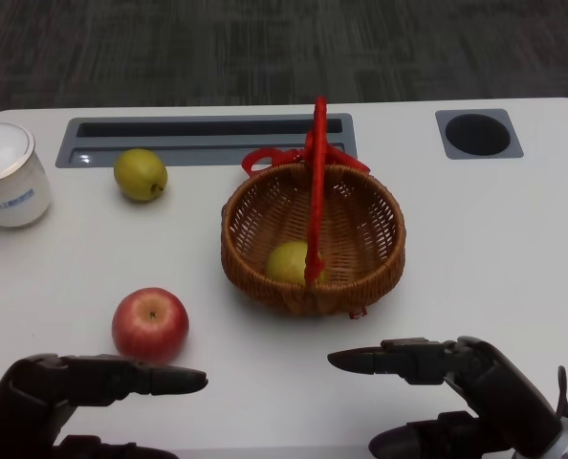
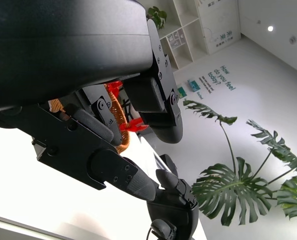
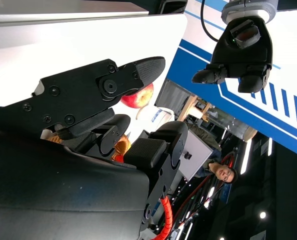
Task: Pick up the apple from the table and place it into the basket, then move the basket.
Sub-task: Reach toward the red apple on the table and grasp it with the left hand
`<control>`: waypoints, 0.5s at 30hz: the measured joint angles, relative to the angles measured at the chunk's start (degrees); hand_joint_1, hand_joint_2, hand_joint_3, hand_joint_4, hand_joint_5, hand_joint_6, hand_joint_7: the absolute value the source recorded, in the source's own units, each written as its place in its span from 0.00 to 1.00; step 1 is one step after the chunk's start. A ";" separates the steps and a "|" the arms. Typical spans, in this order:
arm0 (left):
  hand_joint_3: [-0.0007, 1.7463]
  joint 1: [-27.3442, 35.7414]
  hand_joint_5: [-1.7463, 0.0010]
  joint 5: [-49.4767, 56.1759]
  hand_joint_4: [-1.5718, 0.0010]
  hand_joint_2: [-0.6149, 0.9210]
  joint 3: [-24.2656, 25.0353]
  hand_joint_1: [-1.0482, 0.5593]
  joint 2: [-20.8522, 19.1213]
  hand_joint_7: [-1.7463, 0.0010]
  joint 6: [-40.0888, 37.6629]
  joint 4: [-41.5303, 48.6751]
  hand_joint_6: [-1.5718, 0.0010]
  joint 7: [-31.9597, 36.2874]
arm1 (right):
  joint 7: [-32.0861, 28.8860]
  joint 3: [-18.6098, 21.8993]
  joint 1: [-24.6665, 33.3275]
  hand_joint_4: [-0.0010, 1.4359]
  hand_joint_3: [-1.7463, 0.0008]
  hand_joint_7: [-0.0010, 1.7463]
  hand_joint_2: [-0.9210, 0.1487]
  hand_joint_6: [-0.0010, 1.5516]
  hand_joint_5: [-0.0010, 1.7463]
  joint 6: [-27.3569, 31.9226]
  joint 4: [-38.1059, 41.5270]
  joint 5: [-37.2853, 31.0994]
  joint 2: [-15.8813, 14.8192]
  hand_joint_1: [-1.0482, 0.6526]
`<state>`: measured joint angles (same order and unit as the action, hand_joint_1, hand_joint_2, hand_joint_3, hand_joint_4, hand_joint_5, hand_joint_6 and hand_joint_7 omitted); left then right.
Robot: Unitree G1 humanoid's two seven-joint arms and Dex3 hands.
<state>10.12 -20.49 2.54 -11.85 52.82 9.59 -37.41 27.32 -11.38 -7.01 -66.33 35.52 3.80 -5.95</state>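
Currently apple (image 1: 150, 324) on table (image 1: 494, 249) beside basket (image 1: 313, 239); both hands empty, fingers apart.

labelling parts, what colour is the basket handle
Red; the handle arches over the brown wicker basket. Clearest in the head view.

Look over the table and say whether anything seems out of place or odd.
Nothing is spilled, tipped or damaged. One point to note: the basket already holds a yellow-green fruit, while the apple sits on the table outside it. A second yellow-green fruit and a white lidded jar stand upright.
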 measured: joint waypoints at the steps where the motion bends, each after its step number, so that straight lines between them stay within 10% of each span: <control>1: 0.00 0.00 1.00 0.00 0.29 0.90 -0.01 0.38 0.00 1.00 0.00 0.00 0.34 0.00 | 0.00 0.00 0.00 0.54 1.00 0.00 0.05 0.48 0.00 0.00 0.00 0.00 0.00 0.35; 15: 0.00 0.05 1.00 0.04 0.30 0.90 -0.05 0.38 0.00 1.00 0.02 0.03 0.34 0.00 | 0.00 0.00 -0.25 0.55 1.00 0.00 0.05 0.47 0.00 0.30 -1.01 0.50 -0.48 0.35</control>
<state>10.17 -20.45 2.49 -11.85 52.84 9.62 -37.41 27.32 -11.38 -7.26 -66.03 34.52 4.30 -6.43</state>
